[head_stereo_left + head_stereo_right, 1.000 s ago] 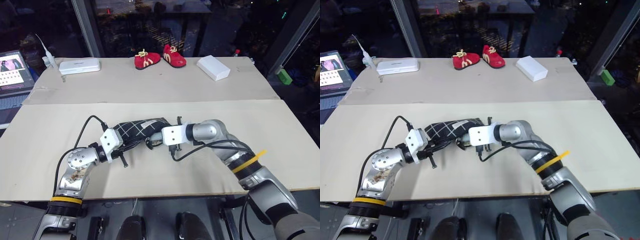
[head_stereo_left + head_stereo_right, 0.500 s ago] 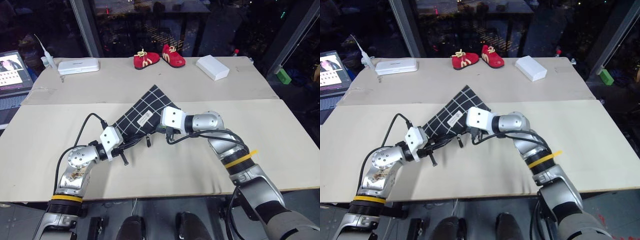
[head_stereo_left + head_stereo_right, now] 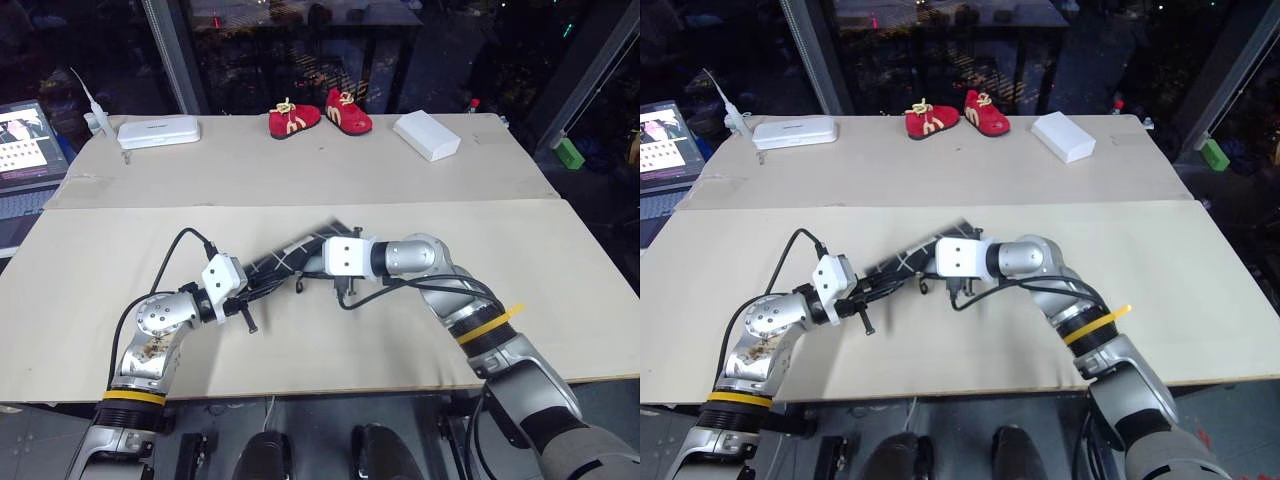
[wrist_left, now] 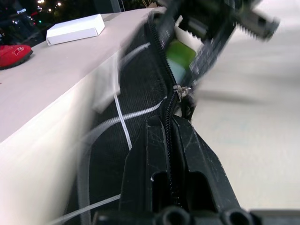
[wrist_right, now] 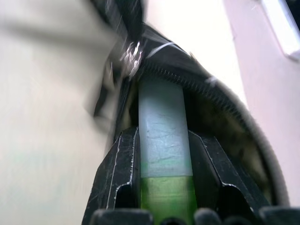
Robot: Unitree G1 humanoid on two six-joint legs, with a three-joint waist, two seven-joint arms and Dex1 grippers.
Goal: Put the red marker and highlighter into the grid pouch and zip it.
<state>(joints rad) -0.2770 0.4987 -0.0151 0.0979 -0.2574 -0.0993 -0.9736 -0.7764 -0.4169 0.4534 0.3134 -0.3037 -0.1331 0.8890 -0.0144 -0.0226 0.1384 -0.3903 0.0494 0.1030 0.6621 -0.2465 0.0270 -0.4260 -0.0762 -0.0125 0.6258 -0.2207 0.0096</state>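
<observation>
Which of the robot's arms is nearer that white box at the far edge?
Right. Its tool holds the highlighter mid-table, right of the left tool, in front and to the left of the flat white rectangular box.

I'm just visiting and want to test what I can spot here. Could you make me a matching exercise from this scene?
Things:
1. black grid-lined fabric pouch
2. pale blue translucent highlighter with green end
3. pair of small red shoes
4. white flat box

Places:
A. far edge, right of the shoes
B. clamped by the left fingers
C. between the right fingers
D. far edge, middle

Pairs: 1-B, 2-C, 3-D, 4-A
</observation>
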